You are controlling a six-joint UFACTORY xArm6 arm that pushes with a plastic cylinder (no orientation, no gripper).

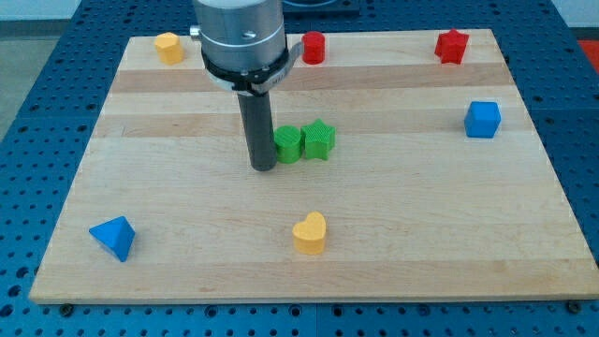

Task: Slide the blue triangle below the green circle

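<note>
The blue triangle (113,237) lies near the board's bottom left corner. The green circle (288,143) sits near the board's middle, touching a green star (319,140) on its right. My tip (263,168) rests on the board just left of the green circle, close to or touching it. The tip is far up and to the right of the blue triangle.
A yellow heart (310,233) lies at bottom centre. A yellow block (168,47) is at top left, a red cylinder (314,47) at top centre, a red star (452,45) at top right, a blue cube (483,119) at right. The wooden board (421,215) has blue table around it.
</note>
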